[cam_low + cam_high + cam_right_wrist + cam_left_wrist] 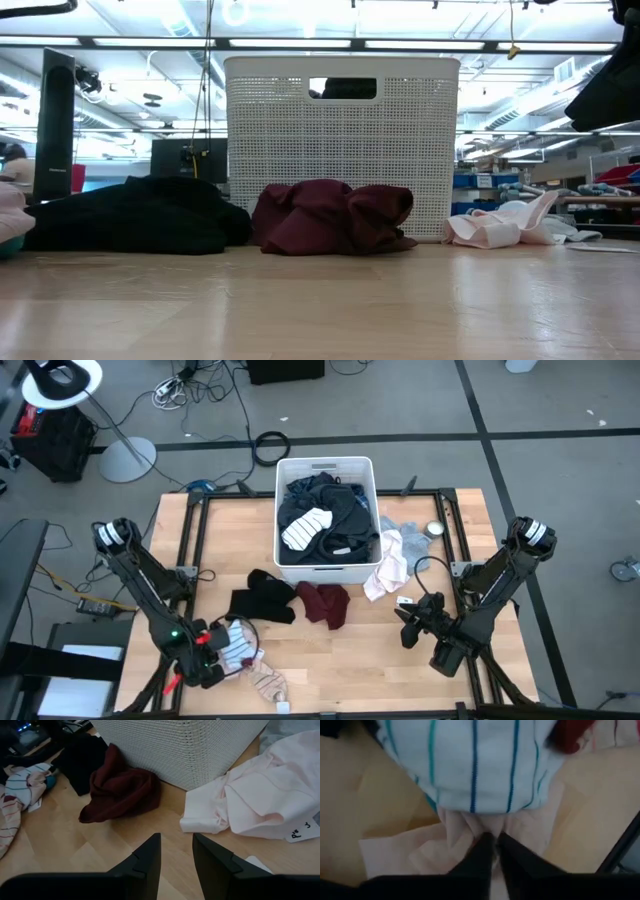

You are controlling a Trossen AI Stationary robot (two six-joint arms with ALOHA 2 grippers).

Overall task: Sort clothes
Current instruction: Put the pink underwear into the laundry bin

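The left jaws (494, 851) are pressed almost together, down on a pale pink cloth (455, 845) with a fold of it between the tips. The right jaws (176, 851) stand apart with nothing between them, above bare wood.

The left jaws sit at the near left corner of the worktop (350, 660), among a small heap there: the pale pink cloth, a white sock with teal and blue stripes (470, 765) lying just past it, and a bit of dark red fabric (570, 735) at that sock's far edge. In the high view this heap (245, 655) shows as striped and pinkish pieces beside the left arm.

The right jaws hover near the right edge of the worktop, pointed toward the white slotted basket (325, 466), which stands at the middle back. The basket holds dark clothes (345, 510) with a white striped piece (305, 528) on top.

In front of the basket, on the worktop, a black garment (262, 600) lies to the left, and a maroon garment (325, 603) lies just beside it, the two touching or nearly so. At the basket's right front corner a light pink garment (388, 572) lies crumpled against the wall, with a grey-blue piece (408, 538) behind it. A small white tag (302, 831) lies on the pink garment's edge.
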